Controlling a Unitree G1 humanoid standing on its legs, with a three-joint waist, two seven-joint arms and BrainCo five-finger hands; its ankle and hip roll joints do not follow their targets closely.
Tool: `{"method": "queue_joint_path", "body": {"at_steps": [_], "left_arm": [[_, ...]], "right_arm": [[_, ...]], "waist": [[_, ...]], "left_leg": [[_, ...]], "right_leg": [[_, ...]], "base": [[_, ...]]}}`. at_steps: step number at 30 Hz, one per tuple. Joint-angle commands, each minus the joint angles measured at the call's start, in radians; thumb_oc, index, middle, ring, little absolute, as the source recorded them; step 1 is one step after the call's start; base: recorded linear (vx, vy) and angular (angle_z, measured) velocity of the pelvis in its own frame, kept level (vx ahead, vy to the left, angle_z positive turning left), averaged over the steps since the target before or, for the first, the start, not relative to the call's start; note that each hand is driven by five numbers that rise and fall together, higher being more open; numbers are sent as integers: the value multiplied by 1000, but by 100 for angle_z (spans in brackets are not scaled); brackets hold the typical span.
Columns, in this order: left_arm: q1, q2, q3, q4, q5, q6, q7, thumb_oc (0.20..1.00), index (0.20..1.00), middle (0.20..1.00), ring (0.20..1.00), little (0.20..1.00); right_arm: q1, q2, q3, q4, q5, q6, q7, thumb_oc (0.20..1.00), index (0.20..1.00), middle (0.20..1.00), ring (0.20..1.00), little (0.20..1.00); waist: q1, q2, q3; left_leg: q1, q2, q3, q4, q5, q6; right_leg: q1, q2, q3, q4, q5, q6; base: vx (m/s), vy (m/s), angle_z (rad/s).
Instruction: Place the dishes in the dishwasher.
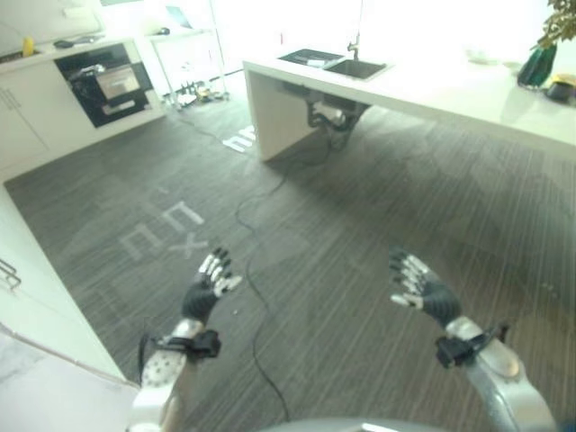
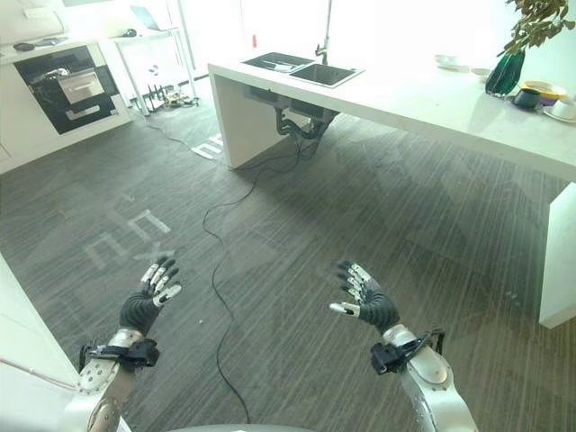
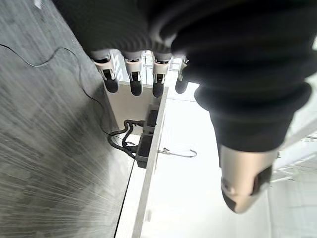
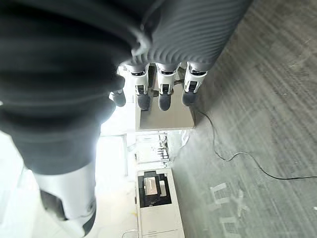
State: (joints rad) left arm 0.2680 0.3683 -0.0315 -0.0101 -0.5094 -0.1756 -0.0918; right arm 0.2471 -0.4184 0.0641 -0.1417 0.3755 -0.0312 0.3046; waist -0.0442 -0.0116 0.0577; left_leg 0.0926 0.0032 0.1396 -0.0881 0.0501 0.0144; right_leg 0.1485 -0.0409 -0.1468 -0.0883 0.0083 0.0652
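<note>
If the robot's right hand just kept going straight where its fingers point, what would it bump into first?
Probably nothing soon. The right hand is open, held over the bare grey floor, its fingers aimed toward the white cabinets with the black oven. Those cabinets look like the first thing in line, though depth is hard to judge.

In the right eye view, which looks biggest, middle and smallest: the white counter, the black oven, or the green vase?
As they look in that view:
1. Counter, by far the largest.
2. Oven.
3. Vase, smallest.
All three stand well away from the camera, so true sizes may differ.
</note>
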Motion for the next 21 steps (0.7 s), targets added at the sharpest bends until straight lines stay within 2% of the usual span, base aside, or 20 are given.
{"method": "queue_joint_path", "body": {"at_steps": [1, 5, 7, 8, 9, 10, 11, 13, 15, 16, 17, 19, 21], "left_arm": [[-62, 30, 60, -17, -18, -87, 12, 1000, 1000, 1000, 1000, 1000], [-58, 29, 65, -43, -27, -95, 38, 1000, 1000, 1000, 1000, 1000], [-69, 26, 64, -42, -39, -98, 42, 1000, 1000, 1000, 1000, 1000], [-71, 26, 61, -42, -40, -102, 43, 1000, 1000, 1000, 1000, 1000], [-74, 22, 54, -39, -36, -110, 45, 1000, 1000, 1000, 1000, 1000], [-79, 19, 50, -33, -37, -117, 39, 1000, 1000, 1000, 1000, 1000], [-79, 16, 48, -26, -36, -129, 33, 1000, 1000, 1000, 1000, 1000], [-76, 14, 43, -22, -37, -144, 27, 1000, 1000, 1000, 1000, 1000], [-68, 15, 43, -34, -50, -141, 31, 1000, 1000, 1000, 1000, 1000], [-60, 21, 47, -45, -53, -135, 38, 1000, 1000, 1000, 1000, 1000], [-51, 22, 48, -49, -53, -138, 39, 1000, 1000, 1000, 1000, 1000], [-29, 19, 48, -51, -50, -153, 33, 1000, 1000, 1000, 1000, 1000], [-10, 8, 45, -53, -38, -183, 28, 1000, 1000, 1000, 1000, 1000]], "right_arm": [[-72, 1, -37, -28, 40, -47, 5, 1000, 1000, 1000, 1000, 1000], [-78, -8, -42, -34, 66, -58, 3, 1000, 1000, 1000, 1000, 1000], [-84, -18, -48, -40, 76, -63, 11, 1000, 1000, 1000, 1000, 1000], [-84, -23, -51, -40, 81, -67, 14, 1000, 1000, 1000, 1000, 1000], [-85, -30, -55, -43, 91, -72, 18, 1000, 1000, 1000, 1000, 1000], [-89, -35, -58, -41, 96, -74, 25, 1000, 1000, 1000, 1000, 1000], [-89, -38, -60, -33, 93, -81, 36, 1000, 1000, 1000, 1000, 1000], [-89, -35, -55, -23, 82, -83, 41, 1000, 1000, 1000, 1000, 1000], [-90, -35, -50, -24, 80, -72, 45, 1000, 1000, 1000, 1000, 1000], [-76, -40, -52, -32, 81, -68, 61, 1000, 1000, 1000, 1000, 1000], [-66, -44, -55, -37, 79, -68, 72, 1000, 1000, 1000, 1000, 1000], [-48, -55, -57, -40, 74, -76, 84, 1000, 1000, 1000, 1000, 1000], [-52, -74, -48, -28, 65, -93, 84, 1000, 1000, 1000, 1000, 1000]], "waist": [[13, -25, 20], [19, -32, 50], [18, -46, 76], [16, -50, 85], [15, -58, 104], [9, -64, 116], [6, -63, 121], [6, -53, 130], [12, -28, 127], [24, -7, 123], [31, 2, 122], [49, 12, 124], [59, 14, 127]], "left_leg": [[65, 19, 2, 1, -71, -34], [72, 25, 9, 40, -56, -52], [2, 34, 26, 183, -54, -67], [-31, 44, 28, 245, -40, -74], [-89, 66, 38, 361, 11, -90], [-130, 77, 49, 458, 10, -89], [-147, 82, 45, 489, 19, -90], [-158, 106, 70, 423, 44, -94], [-143, 128, 117, 206, 91, -104], [-145, 138, 112, 61, 164, -120], [-153, 146, 99, 18, 206, -131], [-209, 164, 60, 1, 255, -151], [-235, 170, 66, 1, 247, -156]], "right_leg": [[-16, 13, -28, 1, 28, 24], [-3, 24, -19, 1, 28, 6], [1, 20, -14, 1, 33, -8], [1, 21, -12, 1, 34, -15], [5, 18, -10, 1, 37, -29], [3, 14, -13, 1, 42, -39], [6, 16, -10, 1, 42, -42], [22, 27, -7, 1, 32, -36], [43, 38, -3, 1, 4, -17], [65, 48, 9, 1, -18, -5], [82, 53, 17, 1, -28, -4], [117, 64, 38, 1, -49, -12], [145, 61, 42, 1, -71, -17]], "base": [[-15, -66, 0], [-5, -123, -4], [-36, -127, -1], [-50, -117, 5], [-58, -128, 10], [-26, -104, 11], [66, -29, 21], [175, 62, 5], [332, 219, -6], [403, 285, 21], [379, 252, 31], [380, 226, 12], [435, 286, -5]]}}
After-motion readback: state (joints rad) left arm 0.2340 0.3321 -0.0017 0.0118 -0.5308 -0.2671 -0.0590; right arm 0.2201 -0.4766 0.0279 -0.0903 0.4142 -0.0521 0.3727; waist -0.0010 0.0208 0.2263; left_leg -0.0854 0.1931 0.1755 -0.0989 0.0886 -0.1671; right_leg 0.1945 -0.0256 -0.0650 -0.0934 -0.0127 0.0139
